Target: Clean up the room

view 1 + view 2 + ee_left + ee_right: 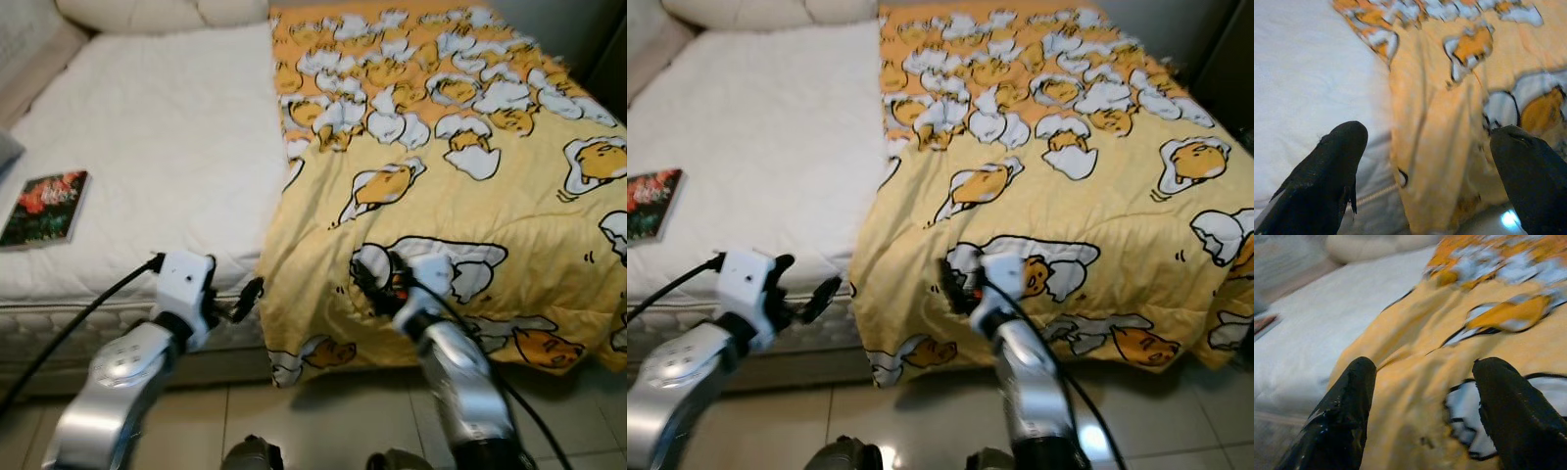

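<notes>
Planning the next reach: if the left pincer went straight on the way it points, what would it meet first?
Most likely the hanging edge of the yellow blanket at the bed's foot, which lies between the open fingers of the left pincer in the wrist view. Depth is unclear; the white mattress sits just beside it.

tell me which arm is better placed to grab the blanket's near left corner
Left, probably. The left gripper is open beside the blanket edge, while the right gripper is over its middle.

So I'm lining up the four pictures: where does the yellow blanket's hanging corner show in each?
Left eye: blanket corner, low centre, beside the left gripper.
Right eye, low, left of centre.
Left wrist, between the open fingers.
Right wrist: blanket's edge; corner too blurred to place.
Shared landmark: white mattress.
</notes>
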### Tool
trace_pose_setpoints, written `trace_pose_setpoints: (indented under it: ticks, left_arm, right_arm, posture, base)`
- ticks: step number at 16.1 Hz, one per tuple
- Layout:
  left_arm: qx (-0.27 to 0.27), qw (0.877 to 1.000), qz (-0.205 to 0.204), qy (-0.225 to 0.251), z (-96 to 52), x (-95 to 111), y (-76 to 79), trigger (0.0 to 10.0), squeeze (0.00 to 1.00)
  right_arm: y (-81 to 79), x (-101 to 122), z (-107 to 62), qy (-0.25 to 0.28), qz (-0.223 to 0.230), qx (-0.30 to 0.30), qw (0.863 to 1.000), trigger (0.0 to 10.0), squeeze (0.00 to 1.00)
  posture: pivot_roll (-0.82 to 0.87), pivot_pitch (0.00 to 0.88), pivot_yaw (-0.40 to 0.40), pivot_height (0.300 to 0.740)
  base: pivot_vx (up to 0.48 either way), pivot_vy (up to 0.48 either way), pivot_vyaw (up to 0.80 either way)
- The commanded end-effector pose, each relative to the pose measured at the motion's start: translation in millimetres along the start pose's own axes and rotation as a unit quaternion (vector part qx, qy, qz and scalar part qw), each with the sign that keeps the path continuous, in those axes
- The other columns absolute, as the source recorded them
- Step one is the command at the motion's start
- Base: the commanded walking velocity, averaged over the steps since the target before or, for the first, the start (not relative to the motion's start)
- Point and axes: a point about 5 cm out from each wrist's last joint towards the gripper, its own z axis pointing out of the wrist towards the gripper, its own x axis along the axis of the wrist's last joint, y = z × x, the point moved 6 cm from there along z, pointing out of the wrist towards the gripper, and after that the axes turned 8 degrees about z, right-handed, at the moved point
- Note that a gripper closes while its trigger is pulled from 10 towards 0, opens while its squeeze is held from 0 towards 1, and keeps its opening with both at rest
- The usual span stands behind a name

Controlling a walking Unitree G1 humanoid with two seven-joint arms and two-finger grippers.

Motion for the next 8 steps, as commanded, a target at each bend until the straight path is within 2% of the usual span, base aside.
trace_pose_setpoints:
  ticks: [1, 3, 4, 6, 8]
  left_arm:
    - [0.037, 0.999, -0.006, 0.001, 2.9, -2.1, -6.5, 10.0, 0.0]
    - [0.063, 0.998, -0.017, 0.001, 3.9, -4.2, -7.0, 10.0, 0.0]
    - [0.068, 0.998, -0.011, -0.002, 4.2, -5.4, -7.5, 10.0, 0.0]
    - [0.077, 0.997, -0.003, -0.001, 2.8, -6.1, -12.8, 10.0, 0.0]
    - [0.089, 0.996, -0.013, 0.008, 2.0, -0.8, -17.5, 10.0, 0.0]
  right_arm:
    - [2.3, 12.9, -6.6, 0.019, 0.01, -0.031, 0.999, 10.0, 0.0]
    - [10.3, 18.9, -20.5, 0.011, -0.013, -0.051, 0.999, 10.0, 0.0]
    - [12.0, 18.7, -22.8, 0.007, -0.016, -0.054, 0.998, 10.0, 0.0]
    - [25.9, 7.8, -36.4, -0.028, -0.04, -0.09, 0.995, 10.0, 0.0]
    - [30.1, 3.9, -41.3, -0.043, -0.028, -0.106, 0.993, 10.0, 0.0]
  posture:
    - [-0.06, 0.0, 0.089, 0.74]
    - [-0.07, 0.0, 0.086, 0.74]
    - [-0.07, 0.0, 0.084, 0.74]
    - [-0.05, 0.0, 0.066, 0.74]
    - [-0.04, 0.0, 0.056, 0.74]
  base:
    - [0.0, 0.0, 0.0]
    - [0.0, 0.0, 0.0]
    - [0.0, 0.0, 0.0]
    - [0.0, 0.0, 0.0]
    - [0.0, 0.0, 0.0]
